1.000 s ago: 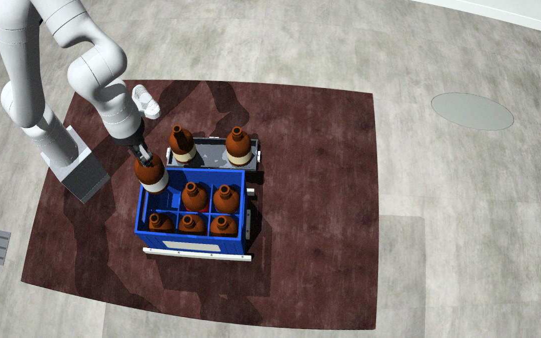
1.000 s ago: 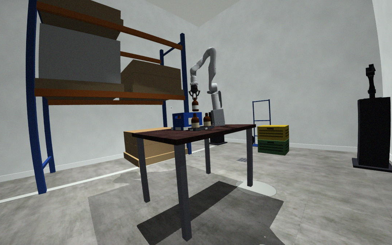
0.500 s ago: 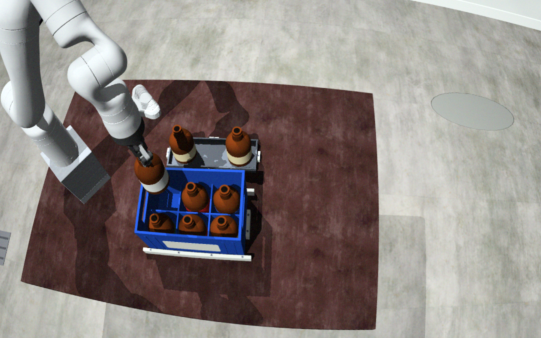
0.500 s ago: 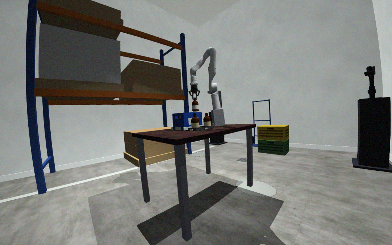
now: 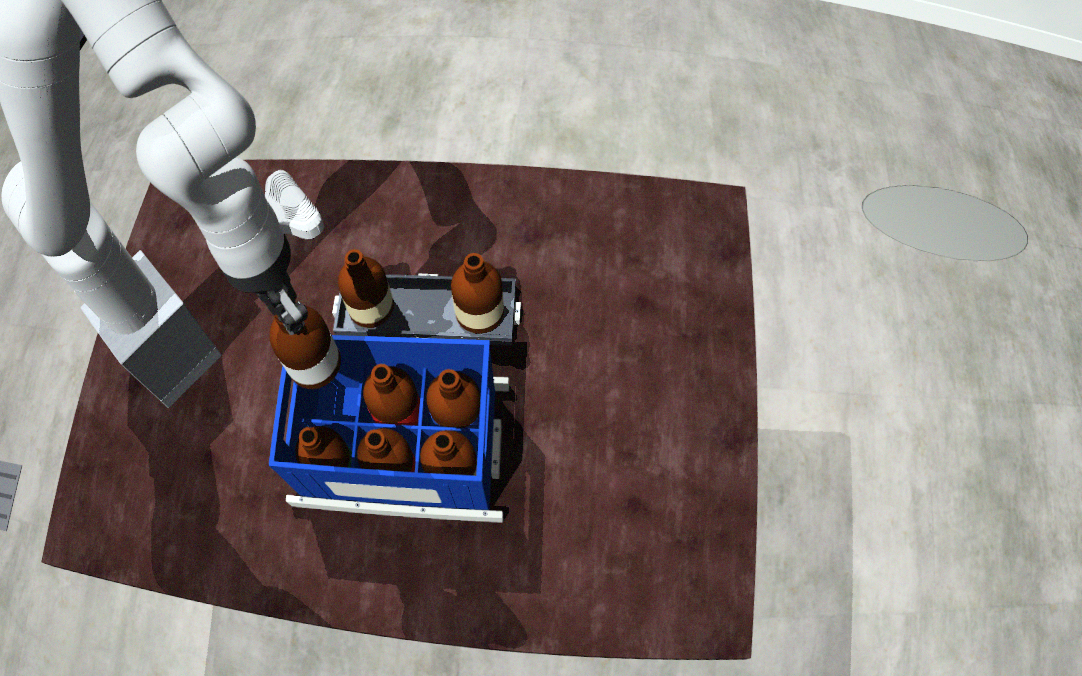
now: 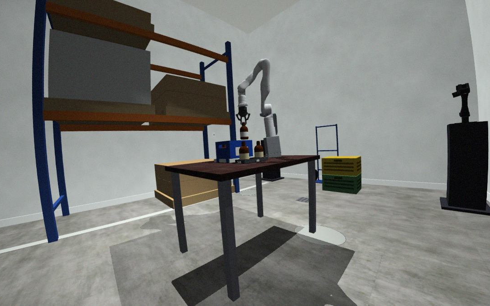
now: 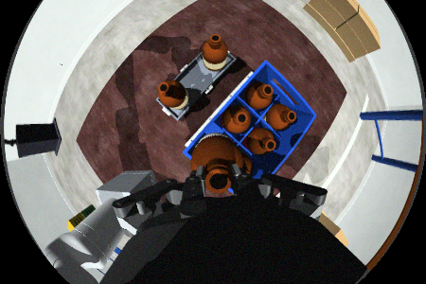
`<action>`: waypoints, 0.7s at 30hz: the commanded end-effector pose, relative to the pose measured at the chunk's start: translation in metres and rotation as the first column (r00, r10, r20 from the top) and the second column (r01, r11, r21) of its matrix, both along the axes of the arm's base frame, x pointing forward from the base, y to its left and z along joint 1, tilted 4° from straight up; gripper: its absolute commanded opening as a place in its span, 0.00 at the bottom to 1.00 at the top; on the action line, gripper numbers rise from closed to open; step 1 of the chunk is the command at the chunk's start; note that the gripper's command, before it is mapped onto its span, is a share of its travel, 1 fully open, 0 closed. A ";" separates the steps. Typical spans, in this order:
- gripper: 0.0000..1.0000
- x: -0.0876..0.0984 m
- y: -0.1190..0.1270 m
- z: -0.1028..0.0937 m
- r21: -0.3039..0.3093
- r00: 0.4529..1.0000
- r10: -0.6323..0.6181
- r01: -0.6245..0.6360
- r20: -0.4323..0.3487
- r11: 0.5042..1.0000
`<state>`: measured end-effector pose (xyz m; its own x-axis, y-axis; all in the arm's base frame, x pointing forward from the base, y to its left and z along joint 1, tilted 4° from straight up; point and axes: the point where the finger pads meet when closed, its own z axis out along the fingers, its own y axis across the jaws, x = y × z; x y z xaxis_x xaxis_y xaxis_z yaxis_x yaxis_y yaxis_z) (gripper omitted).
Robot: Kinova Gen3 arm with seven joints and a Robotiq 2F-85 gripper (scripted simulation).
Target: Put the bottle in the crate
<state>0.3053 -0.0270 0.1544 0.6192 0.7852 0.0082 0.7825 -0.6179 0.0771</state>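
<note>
My gripper (image 5: 292,319) (image 6: 243,120) (image 7: 218,172) is shut on the neck of a brown bottle (image 5: 305,353) (image 6: 243,131) (image 7: 211,153) with a cream label. It holds the bottle upright in the air above the back left corner of the blue crate (image 5: 386,493) (image 6: 223,149) (image 7: 299,100). The crate holds several brown bottles; its back left slot (image 5: 328,394) is empty. The grey tray (image 5: 421,299) (image 7: 201,77) stands just behind the crate with two more bottles (image 5: 364,289) (image 5: 477,292) upright on it.
The crate and tray stand on a dark red table (image 5: 637,377) (image 6: 239,169). The arm's grey base (image 5: 155,335) stands at the table's left. Storage shelves (image 6: 125,113), cardboard boxes and stacked crates (image 6: 341,174) stand around the room.
</note>
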 end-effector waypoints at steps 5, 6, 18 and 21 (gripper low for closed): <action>0.00 0.000 -0.001 -0.005 -0.001 1.000 -0.003 0.003 -0.001 1.000; 0.00 0.000 -0.001 -0.006 -0.001 1.000 -0.003 0.003 -0.001 1.000; 0.00 0.001 -0.002 -0.018 -0.001 1.000 -0.003 0.003 -0.001 1.000; 0.00 0.001 -0.002 -0.022 -0.001 1.000 -0.003 0.003 -0.001 1.000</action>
